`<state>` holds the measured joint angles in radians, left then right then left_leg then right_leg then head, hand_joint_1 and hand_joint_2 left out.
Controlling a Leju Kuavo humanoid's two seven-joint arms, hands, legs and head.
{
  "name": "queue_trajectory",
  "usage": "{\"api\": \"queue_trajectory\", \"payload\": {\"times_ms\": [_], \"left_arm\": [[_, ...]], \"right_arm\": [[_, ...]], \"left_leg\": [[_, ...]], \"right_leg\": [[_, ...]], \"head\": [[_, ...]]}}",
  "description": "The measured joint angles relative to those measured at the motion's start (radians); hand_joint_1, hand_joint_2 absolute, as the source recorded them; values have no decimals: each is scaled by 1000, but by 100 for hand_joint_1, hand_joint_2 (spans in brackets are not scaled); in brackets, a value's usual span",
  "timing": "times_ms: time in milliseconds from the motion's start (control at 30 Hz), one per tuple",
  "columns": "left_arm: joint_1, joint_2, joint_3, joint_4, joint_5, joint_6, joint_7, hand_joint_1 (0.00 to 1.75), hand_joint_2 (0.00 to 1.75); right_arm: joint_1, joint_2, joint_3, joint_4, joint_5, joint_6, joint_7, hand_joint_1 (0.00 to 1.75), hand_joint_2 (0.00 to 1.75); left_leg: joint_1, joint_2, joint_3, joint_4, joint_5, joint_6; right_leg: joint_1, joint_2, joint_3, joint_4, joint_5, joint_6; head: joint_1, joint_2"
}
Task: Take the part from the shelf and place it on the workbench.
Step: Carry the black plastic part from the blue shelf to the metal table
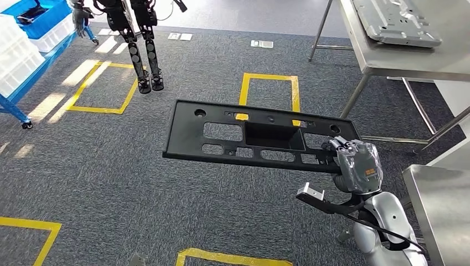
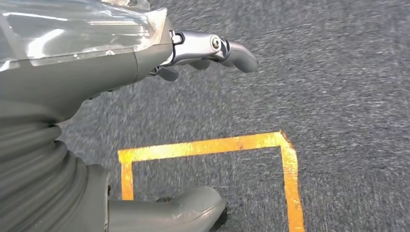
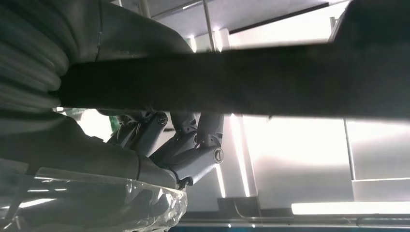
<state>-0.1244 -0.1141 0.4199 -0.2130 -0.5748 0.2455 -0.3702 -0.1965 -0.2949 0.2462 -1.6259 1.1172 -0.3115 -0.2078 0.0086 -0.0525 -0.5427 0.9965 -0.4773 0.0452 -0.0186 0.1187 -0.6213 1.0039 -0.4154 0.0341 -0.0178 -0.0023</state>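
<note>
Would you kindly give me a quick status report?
Right hand grips long black perforated plastic panel above carpet. Left hand holds nothing. Steel workbench at right.

Dark grey carpet [image 1: 111, 183] is covering most of the floor, and yellow tape rectangles [image 1: 105, 88] are marking out bays across it, one more [image 1: 270, 91] lying further right. Sunlight is falling in pale stripes [image 1: 50, 105] near the left. A blue wheeled rack [image 1: 22, 83] is standing at the left edge, carrying white and blue bins [image 1: 33, 25]. Steel tables [image 1: 399, 61] are lining the right side, a grey metal panel [image 1: 396, 22] lying on the far tabletop. Another humanoid's black legs [image 1: 141, 44] are standing at the back.
</note>
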Motion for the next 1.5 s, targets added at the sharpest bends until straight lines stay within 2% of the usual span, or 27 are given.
{"api": "queue_trajectory", "payload": {"times_ms": [67,100,167,200,233,267,333,400,467,500,567,633,700,733,800,867,933,1000,1067,1133,1200,1233,1267,1300,1367,1433,1500], "left_arm": [[-2,-1,0,0,0,-2,-4,0,175],[-2,-1,-1,0,0,-3,-6,0,175],[-2,-1,-2,0,0,-5,-8,0,175],[-2,-2,-2,0,0,-5,-8,0,175],[-2,-2,-3,0,0,-5,-8,0,175],[-3,-3,-3,0,0,-6,-8,0,175],[-3,-3,-4,0,0,-9,-8,0,175],[-4,-3,-5,0,-2,-11,-6,0,175],[-4,-3,-7,0,-4,-11,0,0,175],[-4,-4,-8,0,-5,-10,2,0,175],[-4,-4,-9,0,-7,-7,6,0,175],[-2,-4,-9,0,-9,-4,8,0,175],[1,-4,-9,0,-10,-3,9,0,175],[2,-3,-9,0,-10,-3,10,0,175],[2,-2,-9,0,-10,-1,10,0,175],[2,1,-9,1,-11,1,9,0,175],[1,2,-9,1,-12,3,11,0,175],[-1,1,-9,1,-14,5,14,0,175],[0,1,-8,1,-15,7,15,0,175],[4,1,-8,1,-15,8,18,0,175],[7,1,-8,2,-16,8,20,0,175],[7,1,-8,2,-16,8,20,0,175],[7,1,-8,2,-16,9,20,0,175],[7,1,-8,2,-16,10,20,0,175],[7,2,-7,2,-16,11,20,0,175],[8,3,-6,2,-16,14,20,0,175],[8,3,-5,2,-16,19,20,0,175]], "right_arm": [[-18,0,5,5,4,3,-1,175,175],[-27,0,7,8,5,5,0,175,175],[-38,0,10,16,5,8,1,175,175],[-40,0,10,20,5,8,2,175,175],[-41,0,10,23,5,9,2,175,175],[-43,0,10,26,5,9,3,175,175],[-48,0,10,30,6,9,3,175,175],[-55,-1,10,33,4,9,3,175,175],[-59,-7,11,35,2,9,3,175,175],[-59,-10,10,37,1,9,2,175,175],[-65,-16,10,38,0,9,2,175,175],[-80,-19,10,41,-3,9,1,175,175],[-93,-19,10,45,-8,10,1,175,175],[-98,-19,10,48,-9,10,1,175,175],[-112,-20,10,55,-11,11,1,175,175],[-143,-20,12,71,-19,14,-1,175,175],[-182,-24,15,96,-39,14,-6,175,175],[-201,-33,16,120,-58,2,-14,175,175],[-199,-41,16,139,-66,-22,-19,175,175],[-194,-42,19,156,-67,-39,-19,175,175],[-190,-40,23,175,-69,-42,-15,175,175],[-188,-40,24,185,-72,-42,-13,175,175],[-189,-40,24,195,-74,-41,-10,175,175],[-191,-40,24,203,-76,-39,-7,175,175],[-199,-41,23,215,-77,-36,-3,175,175],[-207,-41,23,224,-75,-34,6,175,175],[-211,-43,18,233,-65,-33,33,175,175]], "left_leg": [[1,30,3,-13,10,13],[-2,45,3,-14,11,16],[-5,75,0,-14,11,17],[-5,89,-1,-14,10,16],[-5,103,0,-14,10,15],[-5,116,1,-13,8,13],[-9,139,1,-7,2,3],[-15,160,1,-1,-5,-8],[-14,180,3,1,-9,-16],[-9,176,3,5,-14,-22],[-1,128,-15,52,-50,-32],[2,70,-73,175,-115,-35],[2,53,-133,289,-150,-32],[1,51,-142,300,-140,-28],[2,35,-105,206,-70,-19],[3,-14,-49,79,-12,-10],[-1,-36,-29,33,-2,-6],[-4,-14,-25,22,4,2],[-3,10,-20,7,15,15],[-6,40,-20,-1,21,23],[-9,70,-24,0,20,24],[-10,85,-26,0,20,24],[-10,100,-27,0,20,23],[-10,114,-27,1,19,21],[-14,138,-26,5,14,14],[-20,159,-22,8,7,3],[-20,179,-18,9,1,-6]], "right_leg": [[4,-59,-41,72,-36,-2],[4,-87,-73,138,-66,-4],[1,-104,-128,261,-111,-1],[-1,-107,-134,284,-116,6],[-4,-111,-118,261,-104,16],[-8,-123,-81,200,-82,27],[-9,-171,1,56,-43,36],[-3,-190,31,-4,-29,24],[-1,-163,26,-2,-24,8],[-3,-152,25,-2,-23,3],[-7,-129,26,-3,-19,-9],[-4,-107,25,-3,-16,-18],[1,-82,25,-3,-15,-23],[3,-68,25,-3,-14,-24],[5,-41,26,-2,-13,-24],[6,-15,22,1,-11,-21],[5,8,12,3,-5,-11],[3,24,1,-1,2,1],[6,-22,-21,30,-16,3],[7,-86,-75,135,-69,0],[4,-104,-128,250,-114,4],[1,-107,-135,269,-118,11],[0,-111,-119,247,-107,21],[-2,-123,-83,187,-85,31],[0,-175,-3,46,-41,38],[7,-203,26,-9,-23,26],[7,-179,25,-8,-18,11]], "head": [[4,0],[6,0],[8,0],[8,0],[8,0],[8,0],[9,0],[7,0],[5,0],[5,0],[4,0],[2,0],[2,0],[2,0],[2,0],[3,0],[2,0],[1,0],[5,0],[8,0],[10,0],[10,0],[10,0],[10,0],[10,0],[8,0],[5,0]]}}
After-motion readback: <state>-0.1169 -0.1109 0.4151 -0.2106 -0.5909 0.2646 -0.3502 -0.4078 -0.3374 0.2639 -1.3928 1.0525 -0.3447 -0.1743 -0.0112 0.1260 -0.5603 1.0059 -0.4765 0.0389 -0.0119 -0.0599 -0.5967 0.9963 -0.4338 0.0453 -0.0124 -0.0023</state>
